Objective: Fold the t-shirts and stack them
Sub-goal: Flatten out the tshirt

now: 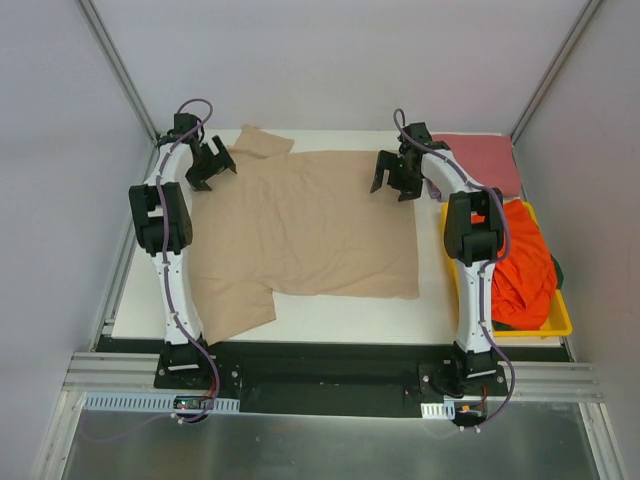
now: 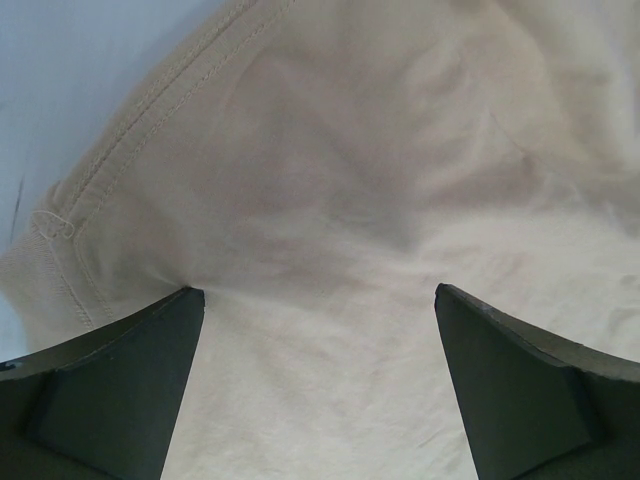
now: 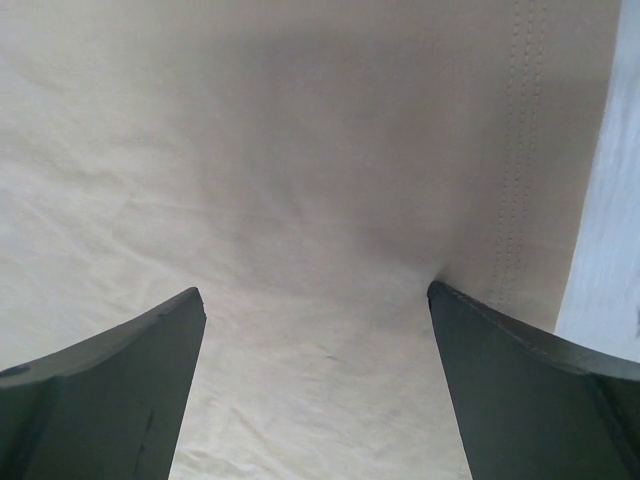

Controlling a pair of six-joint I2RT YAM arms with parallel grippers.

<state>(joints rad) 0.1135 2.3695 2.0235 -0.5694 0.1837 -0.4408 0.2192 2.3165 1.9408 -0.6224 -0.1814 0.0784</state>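
White table [image 1: 330, 312] fills the floor of a booth with pale grey walls [image 1: 330, 60]; a metal frame [image 1: 330, 368] runs along the near edge, where both arm bases are bolted.

A tan shirt [image 1: 310, 225] lies spread flat across the middle of the table. It is soft matte cloth, lightly creased, and lies sideways: its two short sleeves point left, one at the far left corner and one at the near left, and its straight hem is on the right. From the left wrist camera the tan shirt [image 2: 350, 180] shows a folded edge with double stitching slanting up the left side, and bare table beyond it. From the right wrist camera the tan shirt [image 3: 300, 180] shows its double-stitched hem running down the right side, with a strip of table past it.

On the far right corner a pink shirt [image 1: 480, 160] lies as a flat rectangle, partly hidden by the right arm. Just nearer, a yellow plastic tray [image 1: 560, 322] holds an orange shirt [image 1: 525, 260] heaped in loose folds over something dark.

Both arms reach forward from their bases and bend inward, wrists tipped down. The left gripper [image 1: 213, 170] [image 2: 315, 292] sits over the shirt's far left part beside the far sleeve, jaws spread wide with nothing between them. The right gripper [image 1: 392, 185] [image 3: 312, 290] sits over the far right part near the hem, jaws likewise wide apart and holding nothing. Small creases meet the jaw tips in both wrist views, so they seem to touch the cloth.
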